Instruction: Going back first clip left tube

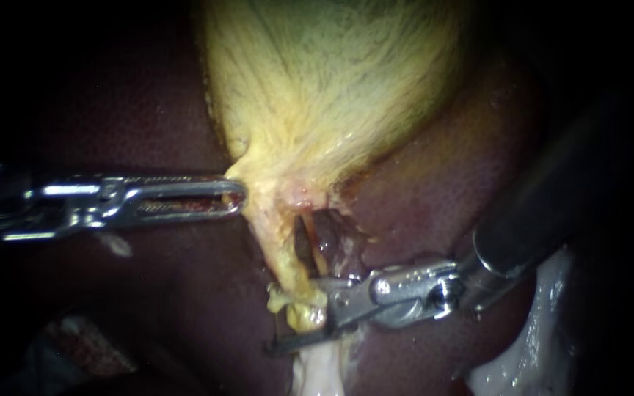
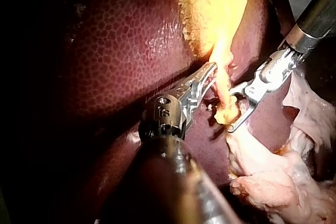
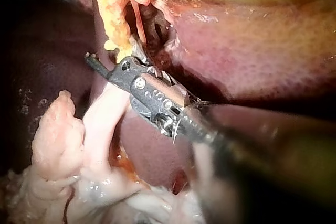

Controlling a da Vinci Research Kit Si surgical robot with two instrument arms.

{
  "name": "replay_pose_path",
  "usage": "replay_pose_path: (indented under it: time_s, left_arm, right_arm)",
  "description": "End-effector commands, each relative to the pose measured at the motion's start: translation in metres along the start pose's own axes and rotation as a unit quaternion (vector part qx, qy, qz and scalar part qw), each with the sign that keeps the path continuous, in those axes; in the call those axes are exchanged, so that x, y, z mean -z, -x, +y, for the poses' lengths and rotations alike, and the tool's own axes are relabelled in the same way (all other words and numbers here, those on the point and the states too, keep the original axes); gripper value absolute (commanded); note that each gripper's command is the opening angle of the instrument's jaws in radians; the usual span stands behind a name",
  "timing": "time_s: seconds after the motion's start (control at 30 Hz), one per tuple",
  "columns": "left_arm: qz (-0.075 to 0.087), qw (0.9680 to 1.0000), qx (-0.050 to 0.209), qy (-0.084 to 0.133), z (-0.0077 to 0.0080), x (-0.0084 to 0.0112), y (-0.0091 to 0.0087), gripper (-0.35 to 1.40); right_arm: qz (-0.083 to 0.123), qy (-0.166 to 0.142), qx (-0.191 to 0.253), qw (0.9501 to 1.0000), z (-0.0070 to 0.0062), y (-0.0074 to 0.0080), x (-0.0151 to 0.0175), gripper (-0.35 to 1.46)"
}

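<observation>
The yellow gallbladder [image 1: 332,73] narrows to a neck over the dark liver [image 1: 434,183]. My left instrument [image 1: 238,196] comes in level from the left, its jaws shut on the gallbladder's neck, as the left wrist view also shows [image 2: 211,72]. Below the neck the left tube [image 1: 282,246] runs down as a yellow strand, with a thin reddish tube [image 1: 308,233] beside it in a dissected window. My right instrument [image 1: 304,314] has its jaws open astride the yellow lump at the left tube's lower end [image 2: 237,107] [image 3: 113,59]. I cannot make out a clip.
Pale whitish fatty tissue [image 1: 530,345] lies below and right of the right instrument, heaped to the lower left of its jaws in the right wrist view [image 3: 79,145]. Liver surface [image 2: 115,51] surrounds the window on both sides.
</observation>
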Motion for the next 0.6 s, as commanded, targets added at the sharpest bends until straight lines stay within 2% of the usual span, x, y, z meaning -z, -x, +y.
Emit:
replay_pose_path:
  time_s: [0.03, 0.33, 0.5, 0.6]
  left_arm:
    - [0.0, 1.0, 0.0, 0.0, 0.0, 0.0, 0.0, -0.35]
    - [0.0, 1.0, 0.0, 0.0, 0.0001, 0.0001, -0.0001, -0.35]
    - [0.0, 1.0, 0.0, 0.0, -0.0001, 0.0002, -0.0001, -0.35]
    - [0.0, 1.0, -0.001, -0.001, -0.0001, 0.0002, -0.0001, -0.35]
  right_arm:
    - [-0.001, 0.002, 0.005, 1.0, 0.0001, -0.0002, 0.0001, 0.6]
    - [-0.001, 0.005, 0.023, 0.9997, -0.0001, -0.0002, 0.001, 0.6]
    - [-0.001, 0.018, 0.027, 0.9995, -0.0003, -0.0008, 0.0036, 0.6]
    - [-0.002, 0.037, 0.027, 0.999, -0.0005, -0.001, 0.0055, 0.6]
